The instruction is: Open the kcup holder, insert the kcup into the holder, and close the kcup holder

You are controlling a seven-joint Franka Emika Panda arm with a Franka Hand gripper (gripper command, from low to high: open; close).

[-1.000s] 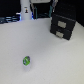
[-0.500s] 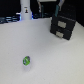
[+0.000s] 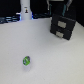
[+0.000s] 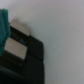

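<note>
**A:** Where does everything sit?

**B:** The black boxy drawer-style kcup holder (image 3: 63, 27) stands shut near the exterior view's right, well apart from the tiny green-and-blue round kcup (image 3: 26, 61) on the white table (image 3: 55, 62).

**A:** And the gripper?

**B:** Its teal fingers show, spread wide. I'd approach squarely, catch a front panel's edge, and pull straight so the box doesn't slide.

We see the kcup holder (image 3: 63, 28), a black boxy unit with two stacked front panels shut, standing upright and close under the jaws, while the kcup (image 3: 26, 61), a tiny green-blue pod, lies on the white surface well apart from them.
</note>
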